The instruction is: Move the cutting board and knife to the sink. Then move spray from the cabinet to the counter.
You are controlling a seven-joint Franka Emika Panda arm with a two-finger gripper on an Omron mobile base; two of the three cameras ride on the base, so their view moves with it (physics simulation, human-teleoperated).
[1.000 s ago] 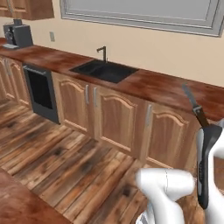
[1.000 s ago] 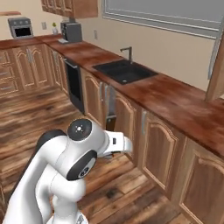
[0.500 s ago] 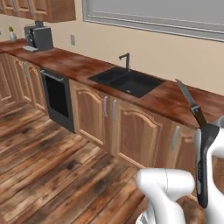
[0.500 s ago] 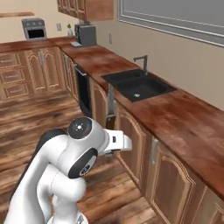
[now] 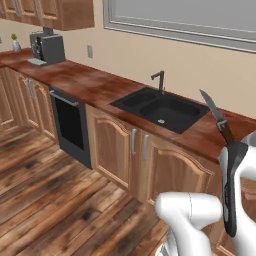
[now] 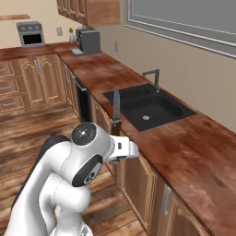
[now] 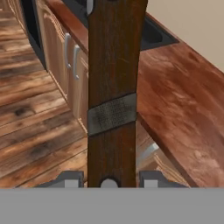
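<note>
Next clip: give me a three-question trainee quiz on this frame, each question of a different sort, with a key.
1. True or false: the tool is shut on the knife.
2. Where does the blade point in the left base view? A. up B. down at the floor C. into a cabinet
3. Fill in: the black double-basin ____ sits in the counter.

Key: 1 true; 2 A; 3 sink.
</note>
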